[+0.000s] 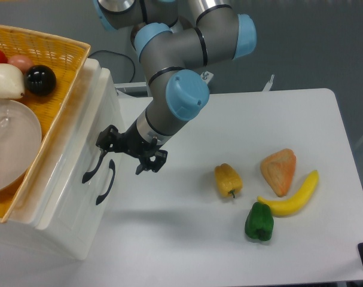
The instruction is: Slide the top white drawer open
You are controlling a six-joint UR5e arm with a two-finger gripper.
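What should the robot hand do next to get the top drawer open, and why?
Probably close the gripper on the top white drawer's black handle. The fingers look spread open, with one finger already at the top of the handle, and the top white drawer appears to sit shut.

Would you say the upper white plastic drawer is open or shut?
Shut: the glossy white top drawer sits flush with the lower drawer front.

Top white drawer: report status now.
Gripper open, one finger at the top white drawer's black handle, not clamped. Drawer looks shut, flush with the lower drawer. Nothing in the pull path.
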